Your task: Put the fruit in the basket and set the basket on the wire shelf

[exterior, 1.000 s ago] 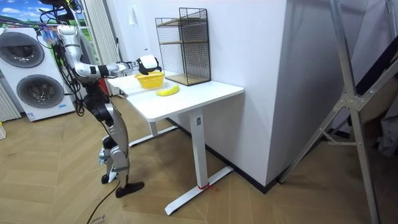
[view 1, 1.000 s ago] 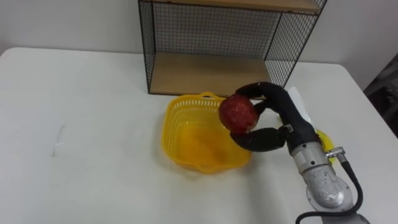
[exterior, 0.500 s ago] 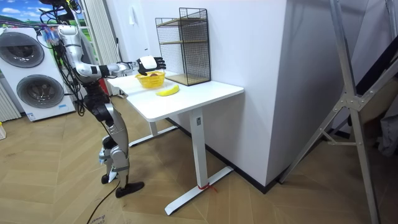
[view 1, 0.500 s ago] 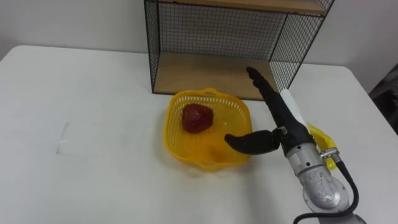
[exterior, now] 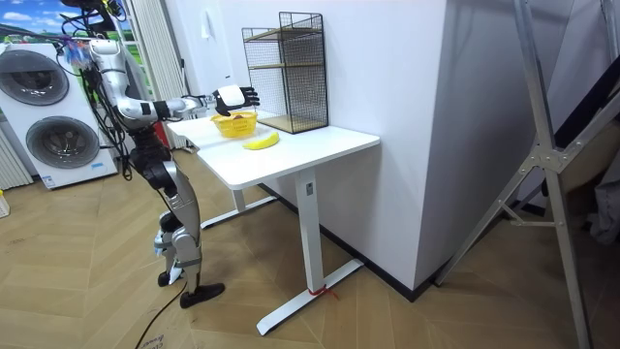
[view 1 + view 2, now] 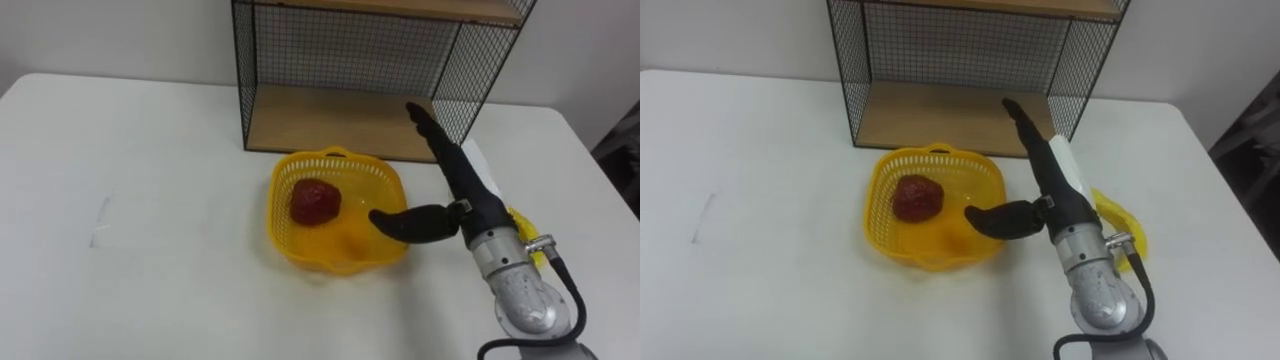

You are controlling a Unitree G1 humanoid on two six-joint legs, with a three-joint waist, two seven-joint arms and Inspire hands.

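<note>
- The red fruit (image 6: 315, 200) lies inside the yellow basket (image 6: 277, 215), left of its middle and down on the floor. By my reading, that part of the task is done.
- The right hand (image 6: 468, 198) hovers at centre right of the frame, over the basket's right rim. Its fingers are straight and close together, pointing toward the upper frame. The thumb is spread wide toward the basket and nothing is held. That flat, splayed pose suits a hand clearing the basket rather than reaching for something.
- A deeper orange patch sits low in the basket near the thumb. I cannot tell whether it is another fruit or only the plastic.
- A banana (image 6: 1122, 228) lies on the white table (image 6: 130, 150) at the right of the frame, half hidden behind the wrist and outside the basket. It is probably the next thing to fetch, and it lies close under the arm.
- The wire shelf (image 6: 340, 45) stands at upper centre, just behind the basket. Its lower wooden board is bare, so the basket would have only a short way to go.
</note>
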